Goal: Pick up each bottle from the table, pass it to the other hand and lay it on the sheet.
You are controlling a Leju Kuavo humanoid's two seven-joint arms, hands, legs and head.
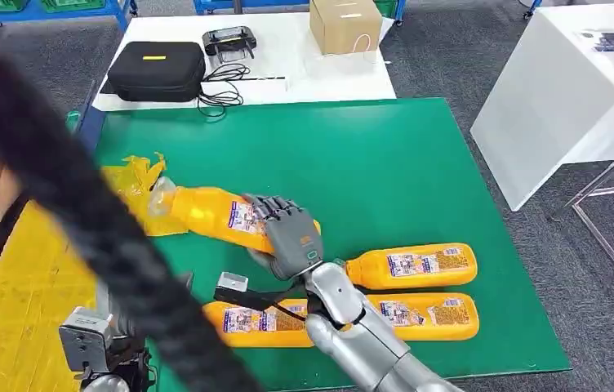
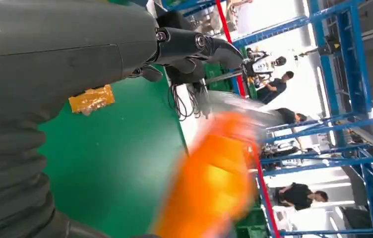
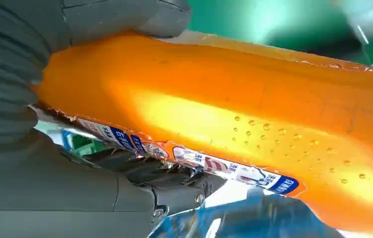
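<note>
Your right hand (image 1: pixel 291 237) has its dark fingers (image 3: pixel 145 171) and grey thumb (image 3: pixel 125 17) clenched around the label band of a clear plastic bottle of orange drink (image 1: pixel 206 211), hiding its mid-section. A thick black cable (image 1: pixel 83 212) blocks the head view of your left hand (image 2: pixel 50 54); its fingers' state cannot be told. The bottle has rows of small raised dots, held above the green worktop (image 1: pixel 369 163), cap end beside crumpled yellow sheet (image 1: pixel 132 175). Three more orange bottles (image 1: pixel 414 265) lie nearby.
</note>
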